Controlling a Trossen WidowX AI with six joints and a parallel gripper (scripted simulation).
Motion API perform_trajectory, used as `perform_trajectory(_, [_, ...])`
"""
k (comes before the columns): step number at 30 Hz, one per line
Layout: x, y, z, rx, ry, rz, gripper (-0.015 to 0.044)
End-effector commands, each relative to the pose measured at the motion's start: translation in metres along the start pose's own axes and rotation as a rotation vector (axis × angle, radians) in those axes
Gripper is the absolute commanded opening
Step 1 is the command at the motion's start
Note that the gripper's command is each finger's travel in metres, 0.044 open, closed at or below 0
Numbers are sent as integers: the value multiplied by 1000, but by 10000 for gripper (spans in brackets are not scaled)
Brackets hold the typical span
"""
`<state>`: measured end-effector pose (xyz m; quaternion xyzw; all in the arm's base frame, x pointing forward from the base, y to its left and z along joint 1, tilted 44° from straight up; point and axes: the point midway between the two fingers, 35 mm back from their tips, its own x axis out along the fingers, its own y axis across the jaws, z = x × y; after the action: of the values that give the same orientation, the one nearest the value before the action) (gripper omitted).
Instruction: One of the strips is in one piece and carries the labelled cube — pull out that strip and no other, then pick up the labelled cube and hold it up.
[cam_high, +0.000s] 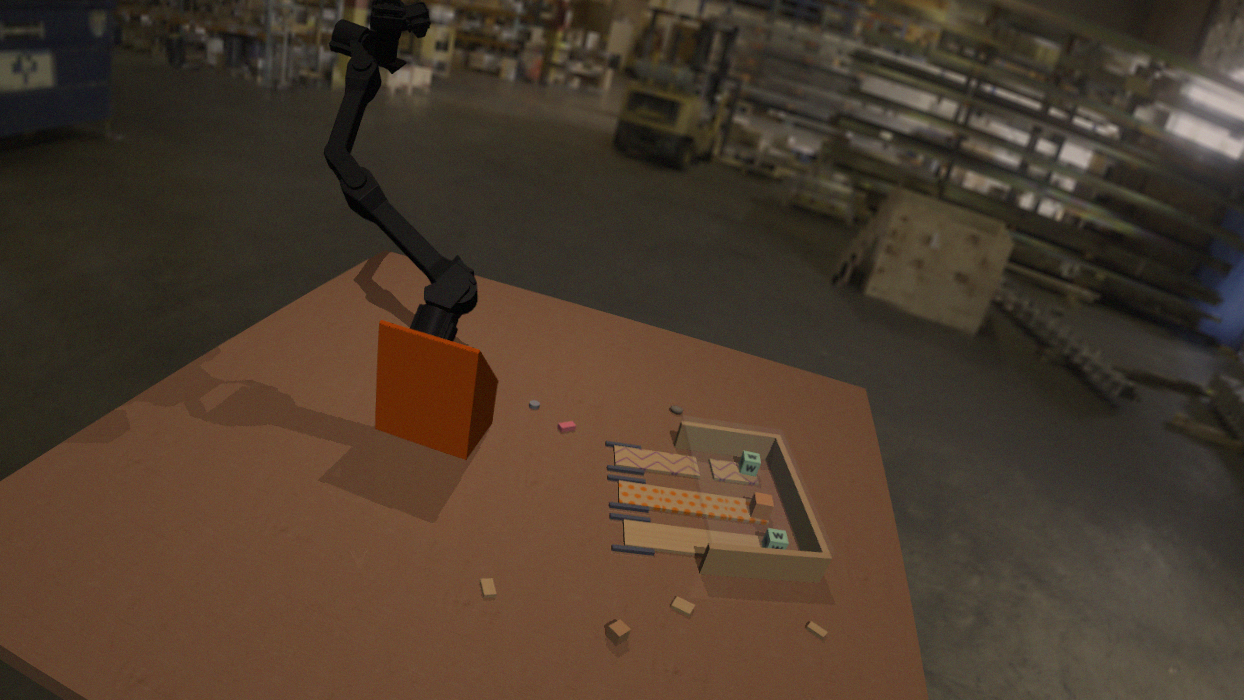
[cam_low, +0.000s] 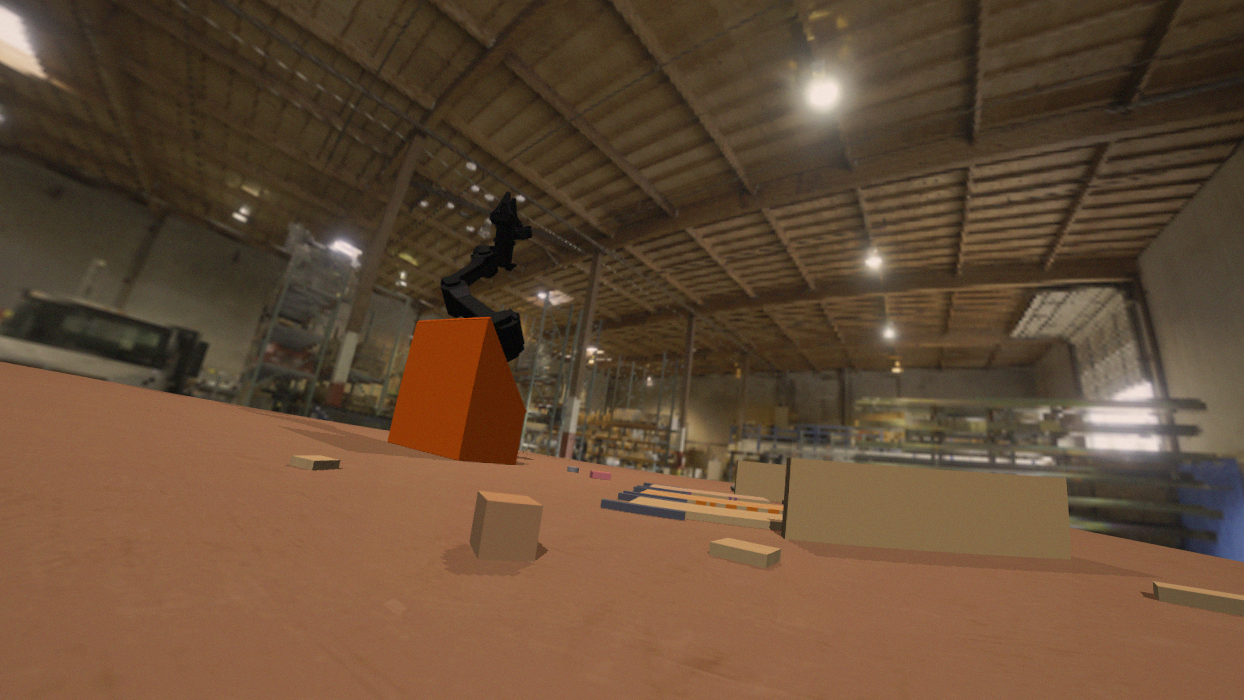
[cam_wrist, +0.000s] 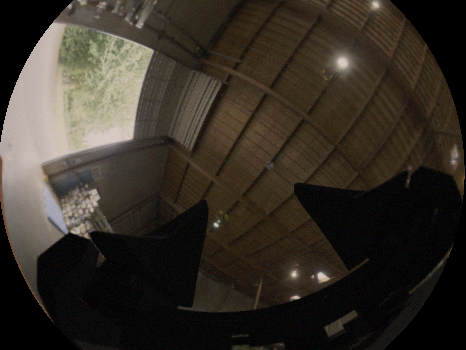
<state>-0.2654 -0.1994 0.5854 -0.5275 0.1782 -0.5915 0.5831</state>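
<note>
The gripper (cam_high: 395, 30) (cam_low: 510, 213) (cam_wrist: 252, 196), spread and holding nothing, hangs high at far left; the plain strip (cam_high: 665, 537) (cam_low: 729, 518), seemingly the 1 unbroken with a W cube (cam_high: 776, 538) at its right end, lies below, right and nearer, lengthwise left-right.

Matt orange block (cam_high: 426, 391) (cam_low: 439, 387); tray walls (cam_high: 804, 496) (cam_low: 926, 507) seem plain wood.

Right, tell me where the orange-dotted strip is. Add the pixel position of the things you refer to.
In the top view, the orange-dotted strip (cam_high: 682, 502) lies between the zigzag strip (cam_high: 654, 460) and the plain strip (cam_high: 665, 535), its far end by a plain orange-brown cube (cam_high: 762, 504).
</note>
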Motion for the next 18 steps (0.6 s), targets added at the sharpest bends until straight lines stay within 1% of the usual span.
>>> perform_trajectory(1, [0,-1,3,2,-3,-4,400])
perform_trajectory(3, [1,-6,27,15,-27,-31,400])
perform_trajectory(6, [4,-13,83,47,-90,-82,400])
perform_trajectory(10, [5,-14,132,75,-155,-114,400])
perform_trajectory(14, [7,-4,200,112,-256,-134,400])
perform_trajectory(18, [8,17,267,157,-368,-128,400])
